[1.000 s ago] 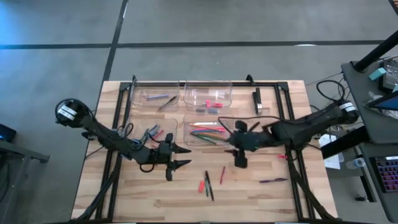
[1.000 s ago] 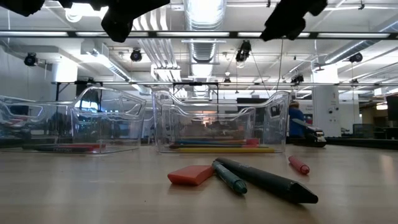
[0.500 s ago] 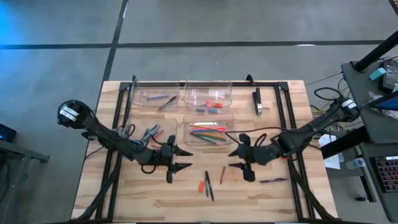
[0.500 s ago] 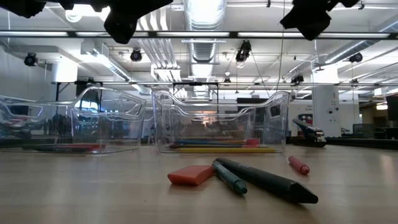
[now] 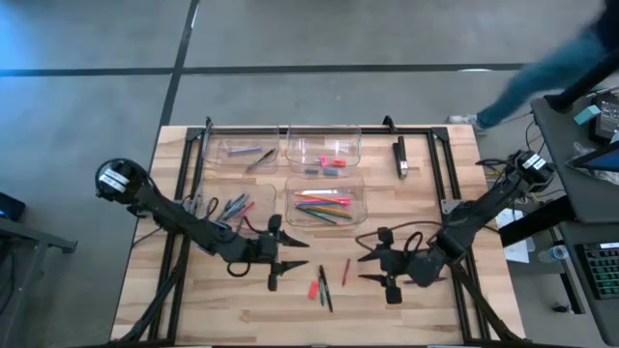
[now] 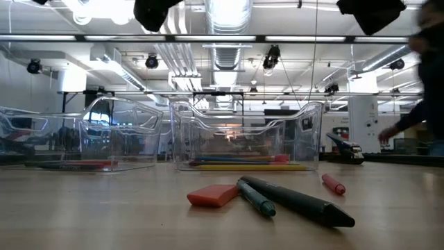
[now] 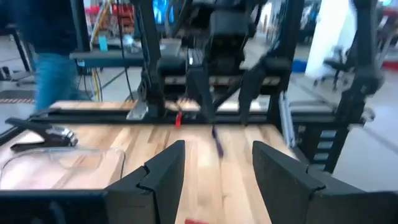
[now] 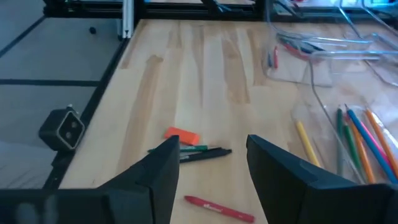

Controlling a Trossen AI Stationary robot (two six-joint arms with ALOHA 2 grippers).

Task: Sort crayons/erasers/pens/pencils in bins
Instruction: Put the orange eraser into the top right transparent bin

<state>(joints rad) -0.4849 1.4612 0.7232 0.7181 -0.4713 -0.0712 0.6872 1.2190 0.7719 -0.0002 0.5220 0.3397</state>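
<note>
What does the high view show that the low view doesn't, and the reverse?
High view only: all four clear plastic bins, the loose purple pen near the right arm, and both hands, left hand and right hand, open and empty. Low view only: the ceiling lights and the room behind. Both: the flat red-orange eraser, the dark pens and the red crayon.

a blurred person (image 5: 542,72) is cut off at the high view's edge

Grey concrete floor (image 5: 319,39) crossed by dark lines; exposed ceiling ducts (image 6: 225,52) and strip lights (image 6: 208,38); a person (image 6: 427,90) passing.
</note>
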